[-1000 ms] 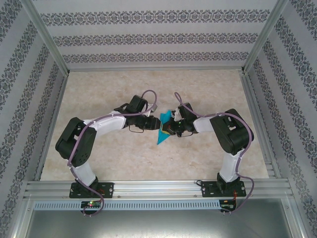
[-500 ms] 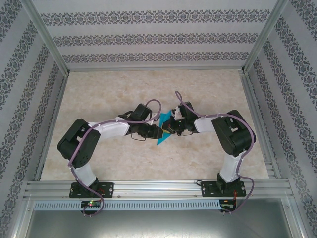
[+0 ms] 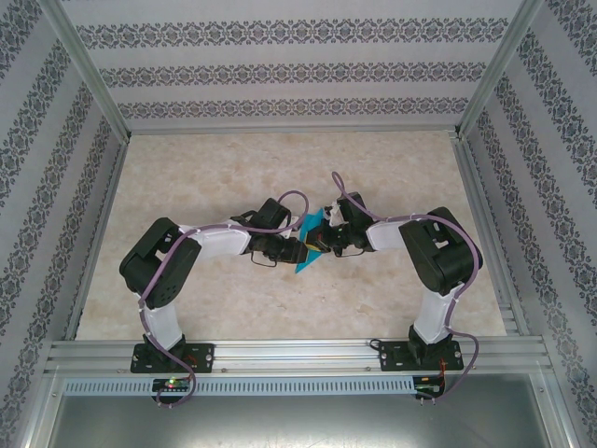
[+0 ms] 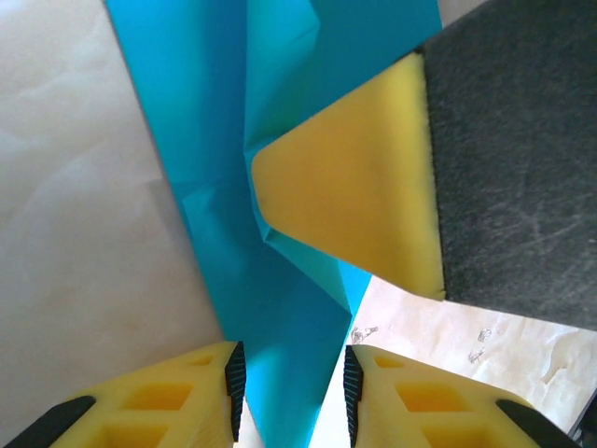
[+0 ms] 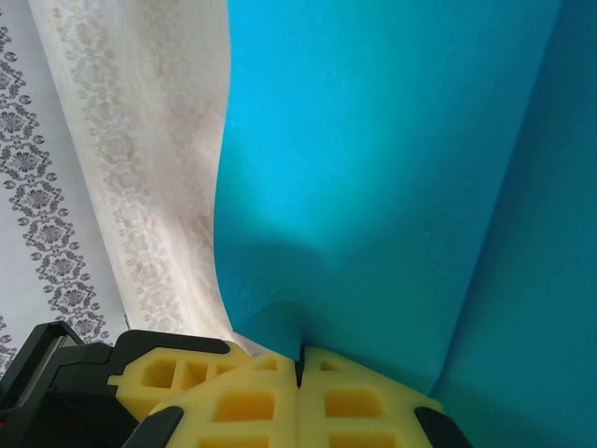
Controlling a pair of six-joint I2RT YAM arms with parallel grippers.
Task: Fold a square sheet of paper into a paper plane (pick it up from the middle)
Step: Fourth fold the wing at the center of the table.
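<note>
left gripper (image 4: 287, 378): jaws apart, straddling the narrow near tip of the paper (image 4: 215, 140), probably lining up to pinch the centre crease | paper: partly folded, creased, tip between the left fingers | right gripper (image 5: 300, 359): farther up the paper, clenched on its edge, apparently steadying it for folding

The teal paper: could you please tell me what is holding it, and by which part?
The right pincer is shut on an edge of the folded paper; the left pincer stands open astride its narrow tip, not clamping.
</note>
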